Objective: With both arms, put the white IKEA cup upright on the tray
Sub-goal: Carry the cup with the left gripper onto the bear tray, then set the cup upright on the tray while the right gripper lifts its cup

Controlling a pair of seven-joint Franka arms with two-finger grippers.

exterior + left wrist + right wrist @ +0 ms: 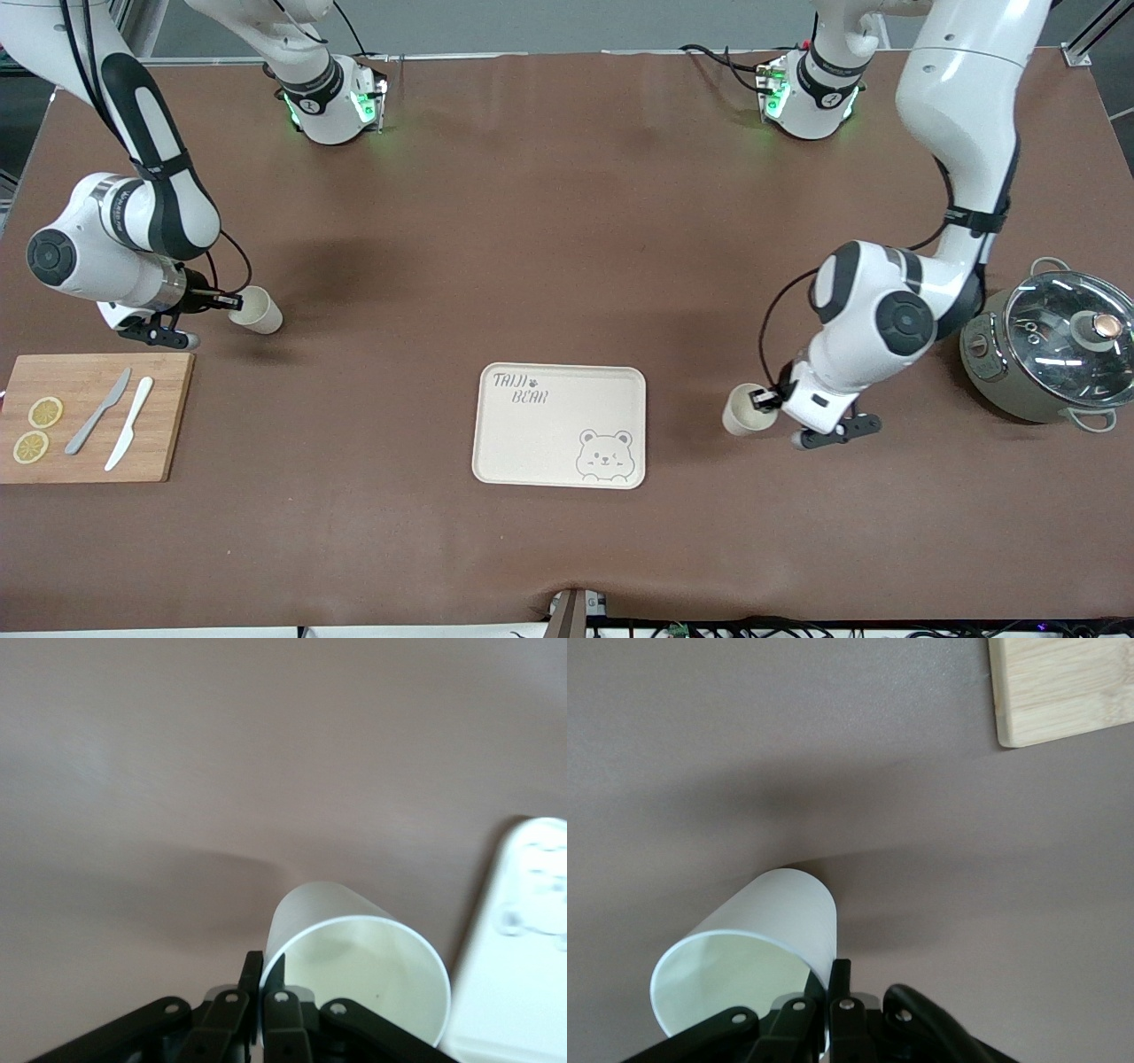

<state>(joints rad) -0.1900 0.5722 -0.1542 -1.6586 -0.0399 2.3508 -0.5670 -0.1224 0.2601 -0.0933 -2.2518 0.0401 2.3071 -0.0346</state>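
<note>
Two white cups are in view, each tipped on its side. My left gripper is shut on the rim of one cup, beside the tray's end toward the left arm. In the left wrist view one finger is inside and one outside that cup's wall at the gripper, with the tray's edge close by. My right gripper is shut on the rim of the other cup, which is farther from the front camera than the cutting board. It also shows in the right wrist view, cup and gripper. The tray is bare.
A wooden cutting board with two knives and two lemon slices lies at the right arm's end; its corner shows in the right wrist view. A lidded grey-green pot stands at the left arm's end, close to the left arm's elbow.
</note>
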